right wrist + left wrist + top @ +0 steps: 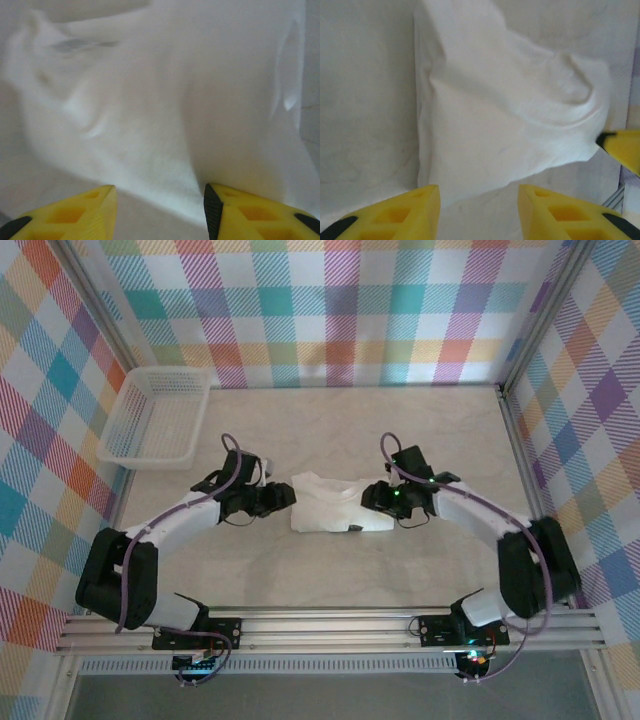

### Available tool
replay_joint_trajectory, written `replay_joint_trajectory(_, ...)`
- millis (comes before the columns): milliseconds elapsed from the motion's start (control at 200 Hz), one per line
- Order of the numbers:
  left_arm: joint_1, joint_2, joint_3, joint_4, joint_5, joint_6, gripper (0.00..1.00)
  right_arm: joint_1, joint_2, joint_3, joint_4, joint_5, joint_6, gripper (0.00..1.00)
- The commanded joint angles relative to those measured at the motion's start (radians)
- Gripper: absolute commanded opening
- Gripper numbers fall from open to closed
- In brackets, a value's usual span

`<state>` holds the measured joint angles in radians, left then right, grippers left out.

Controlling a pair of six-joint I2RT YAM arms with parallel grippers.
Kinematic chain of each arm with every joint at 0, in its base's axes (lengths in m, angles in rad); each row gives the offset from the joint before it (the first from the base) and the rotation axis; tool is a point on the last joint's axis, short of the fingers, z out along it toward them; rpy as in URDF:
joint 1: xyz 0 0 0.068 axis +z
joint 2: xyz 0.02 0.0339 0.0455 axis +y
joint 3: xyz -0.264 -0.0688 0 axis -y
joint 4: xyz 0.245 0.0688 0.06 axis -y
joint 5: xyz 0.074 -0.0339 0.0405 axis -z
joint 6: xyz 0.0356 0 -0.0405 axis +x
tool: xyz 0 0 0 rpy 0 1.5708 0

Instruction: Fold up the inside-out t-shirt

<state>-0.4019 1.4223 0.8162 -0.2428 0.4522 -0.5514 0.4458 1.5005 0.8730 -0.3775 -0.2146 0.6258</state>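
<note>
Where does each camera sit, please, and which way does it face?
Top: above and behind the arms, looking down on the table, t-shirt and basket; both arms show.
Left wrist: on the left arm, facing the t-shirt; its yellow fingers show.
Right wrist: on the right arm, facing the t-shirt; its yellow fingers show.
Shared: the t-shirt.

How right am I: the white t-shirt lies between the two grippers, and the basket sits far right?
Wrong side: the top external view shows the basket far left. The t-shirt does lie between the left gripper and right gripper.
</note>
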Motion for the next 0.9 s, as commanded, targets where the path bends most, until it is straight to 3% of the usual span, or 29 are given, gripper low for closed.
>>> replay_joint_trajectory(0,-0.027,0.035,0.03,-0.085,-0.007,0.032,0.44,-0.002,0.16,0.01,-0.048,0.073,-0.023,0.42)
replay_joint_trajectory(140,-0.029,0.07,0.051,-0.209,-0.09,0.02,0.44,0.016,0.152,-0.037,-0.061,0.024,-0.022,0.41)
replay_joint_trajectory(360,-0.095,0.174,0.074,-0.071,0.026,-0.026,0.44,0.014,-0.056,0.03,-0.189,0.053,0.017,0.57)
replay_joint_trajectory(475,-0.145,0.238,0.128,0.016,0.033,-0.077,0.44,0.009,-0.208,-0.004,-0.197,0.128,0.194,0.6)
replay_joint_trajectory(580,-0.189,0.339,0.202,0.068,0.036,-0.124,0.32,-0.03,-0.333,-0.092,-0.174,0.151,0.37,0.61)
replay_joint_trajectory(685,-0.259,0.477,0.341,0.09,0.022,-0.15,0.28,-0.124,-0.432,-0.169,-0.197,0.145,0.523,0.62)
replay_joint_trajectory(775,-0.326,0.625,0.522,0.105,-0.003,-0.183,0.28,-0.235,-0.504,-0.204,-0.238,0.15,0.564,0.62)
replay_joint_trajectory(900,-0.405,0.89,0.911,0.097,-0.035,-0.226,0.31,-0.4,-0.546,-0.202,-0.279,0.129,0.545,0.64)
